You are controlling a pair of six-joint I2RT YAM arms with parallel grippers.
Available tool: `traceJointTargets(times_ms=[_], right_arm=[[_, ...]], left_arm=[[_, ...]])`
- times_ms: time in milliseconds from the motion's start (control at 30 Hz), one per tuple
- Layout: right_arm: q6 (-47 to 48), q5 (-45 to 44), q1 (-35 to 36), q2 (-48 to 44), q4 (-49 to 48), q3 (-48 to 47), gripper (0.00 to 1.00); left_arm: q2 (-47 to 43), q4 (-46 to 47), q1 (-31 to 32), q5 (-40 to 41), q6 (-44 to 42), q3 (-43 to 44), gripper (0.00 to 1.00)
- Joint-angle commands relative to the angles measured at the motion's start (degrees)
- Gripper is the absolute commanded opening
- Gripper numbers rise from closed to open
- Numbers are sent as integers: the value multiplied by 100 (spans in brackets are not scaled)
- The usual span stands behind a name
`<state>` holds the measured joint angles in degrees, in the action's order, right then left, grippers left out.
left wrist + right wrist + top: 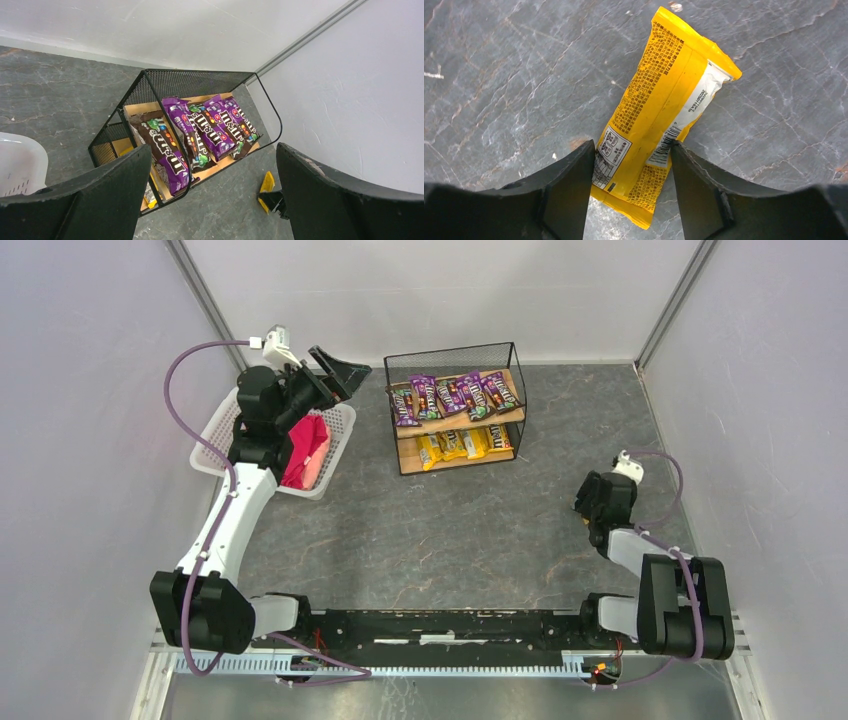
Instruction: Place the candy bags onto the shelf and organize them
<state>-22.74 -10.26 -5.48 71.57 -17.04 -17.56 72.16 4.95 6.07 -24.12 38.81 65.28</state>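
Note:
The shelf point(456, 427) stands at the back centre. Several purple candy bags point(455, 395) lie across its top board and several yellow ones point(465, 444) on its lower board. My right gripper point(590, 512) is down at the table on the right; in the right wrist view point(631, 150) its fingers press both long edges of a yellow candy bag point(664, 95) that lies back side up. My left gripper point(335, 380) is open and empty, held above the basket's far corner, left of the shelf. The left wrist view point(212, 200) shows the shelf point(200, 77), the purple bags point(210, 127) and the yellow bag point(266, 185) far off.
A white lattice basket point(225, 435) with a pink-red soft bundle point(305, 452) sits at the back left under my left arm. Grey walls close in the table on the left, back and right. Dark marbled tabletop point(450, 530) lies between the arms.

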Motion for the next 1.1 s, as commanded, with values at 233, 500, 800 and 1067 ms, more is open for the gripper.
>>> traceJointTargets(times_ms=[233,500,800,1067], right_arm=[[648,355,1934,-152,1596,-160,61],[1235,-81,4877,432,2159,-930,60],[1559,-404,6147,858,2325,-1715,70],[351,222,6058,-233,2136,-1430,92]], left_arm=[[78,322,-13,-101,145,29,100],[122,274,-9,-26,63,38,100],[158,152,2,89,-56,77,100],[56,103,1,92,-90,125,100]])
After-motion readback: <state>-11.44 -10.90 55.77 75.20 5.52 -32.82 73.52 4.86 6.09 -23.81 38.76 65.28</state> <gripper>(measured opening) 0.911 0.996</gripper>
